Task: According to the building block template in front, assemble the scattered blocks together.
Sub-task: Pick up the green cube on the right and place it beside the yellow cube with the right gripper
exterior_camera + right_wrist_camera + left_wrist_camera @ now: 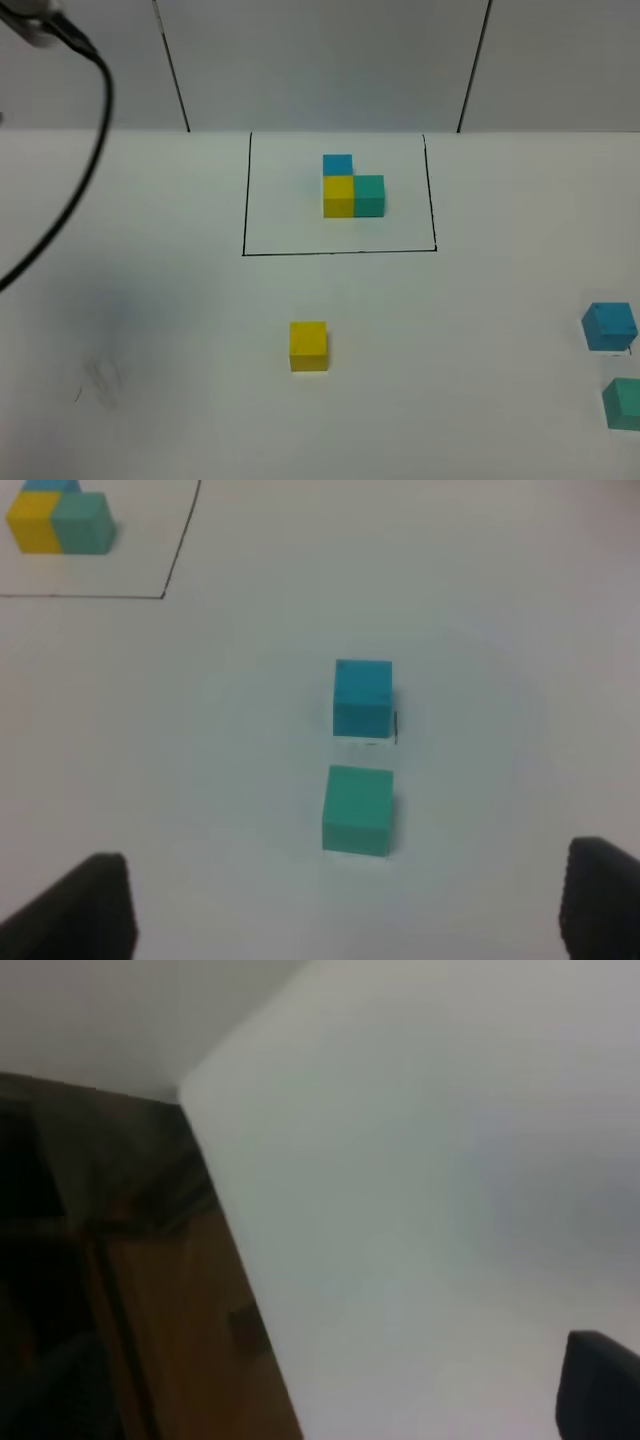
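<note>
Right hand (337, 910) spread wide and empty, dark fingertips (75, 910) at either side of its wrist view, poised over the right part of the worktop (150, 300), with the teal-green cube (358, 808) just ahead of the gap and the sky-blue cube (362, 695) just beyond that, near each other but apart. Left hand (600, 1390) glimpsed only as one dark tip over bare white surface by an edge of the worktop; impossible to tell whether open or closed, and nothing of the task beneath it. Template (352, 190) at the far middle inside its thin black frame (340, 252): blue at the back, yellow in front of it, teal-green joined to the yellow's right side. Yellow cube (308, 346) alone at the near middle, well apart from the other two scattered blocks off at the right edge. Nothing assembled so far, judging by the layout: no two loose cubes touching, none lifted, no grip taken. All of the building left to do: three cubes to gather, then blue behind yellow and teal-green against yellow's right, matching the L. Likely first pick, as a guess: the teal-green cube, nearest the open right hand.
</note>
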Available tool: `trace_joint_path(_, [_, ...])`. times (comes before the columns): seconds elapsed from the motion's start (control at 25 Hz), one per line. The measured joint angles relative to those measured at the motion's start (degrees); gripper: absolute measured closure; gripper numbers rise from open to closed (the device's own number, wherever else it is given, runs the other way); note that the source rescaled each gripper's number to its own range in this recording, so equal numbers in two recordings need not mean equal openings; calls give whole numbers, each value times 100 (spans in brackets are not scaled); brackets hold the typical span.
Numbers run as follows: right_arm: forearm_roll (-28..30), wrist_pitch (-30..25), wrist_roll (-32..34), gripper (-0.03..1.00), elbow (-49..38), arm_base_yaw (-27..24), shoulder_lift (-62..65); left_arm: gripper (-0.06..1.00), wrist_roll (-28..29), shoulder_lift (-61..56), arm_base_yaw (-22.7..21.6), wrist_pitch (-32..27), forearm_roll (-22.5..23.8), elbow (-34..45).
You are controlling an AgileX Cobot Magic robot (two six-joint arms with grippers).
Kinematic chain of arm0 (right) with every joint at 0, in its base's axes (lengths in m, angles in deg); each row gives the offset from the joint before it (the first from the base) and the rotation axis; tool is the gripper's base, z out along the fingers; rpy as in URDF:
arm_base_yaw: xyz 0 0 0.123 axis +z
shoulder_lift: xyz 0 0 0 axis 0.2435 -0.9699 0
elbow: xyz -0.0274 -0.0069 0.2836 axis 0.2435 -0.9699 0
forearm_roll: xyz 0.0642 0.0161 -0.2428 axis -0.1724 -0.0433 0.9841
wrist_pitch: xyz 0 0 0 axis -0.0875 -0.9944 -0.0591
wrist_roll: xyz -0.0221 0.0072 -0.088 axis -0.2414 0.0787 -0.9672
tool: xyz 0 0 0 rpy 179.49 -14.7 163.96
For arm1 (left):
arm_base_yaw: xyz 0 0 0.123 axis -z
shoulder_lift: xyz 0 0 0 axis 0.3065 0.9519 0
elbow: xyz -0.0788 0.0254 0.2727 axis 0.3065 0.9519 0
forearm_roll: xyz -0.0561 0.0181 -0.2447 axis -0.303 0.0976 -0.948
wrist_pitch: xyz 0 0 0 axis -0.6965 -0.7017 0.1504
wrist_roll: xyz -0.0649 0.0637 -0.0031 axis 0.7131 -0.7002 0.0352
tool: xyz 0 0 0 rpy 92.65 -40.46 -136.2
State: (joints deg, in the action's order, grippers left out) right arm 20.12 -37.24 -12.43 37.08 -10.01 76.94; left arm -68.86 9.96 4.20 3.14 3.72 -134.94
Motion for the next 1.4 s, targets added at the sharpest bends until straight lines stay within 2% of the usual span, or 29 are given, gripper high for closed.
trace_joint_path(0.32, [0,0,0,24,0,0,0,6,-171,-2158,-189,-7,-18,-3])
trace_joint_path(0.6, [0,0,0,24,0,0,0,9,-171,-3871,-190,-7,-299,-5])
trace_joint_path(0.72, [0,0,0,24,0,0,0,10,-171,-4456,-322,-7,-453,165])
trace_joint_path(0.88, [0,0,0,24,0,0,0,12,-229,-5252,-867,-9,-705,789])
trace_joint_path(1.0, [0,0,0,24,0,0,0,13,-167,-5780,-1219,-9,-1114,1362])
trace_joint_path(1.24, [0,0,0,24,0,0,0,15,519,-6668,-1722,-9,-2303,2737])
trace_joint_path(1.4, [0,0,0,24,0,0,0,15,959,-7052,-1864,-9,-2660,3661])
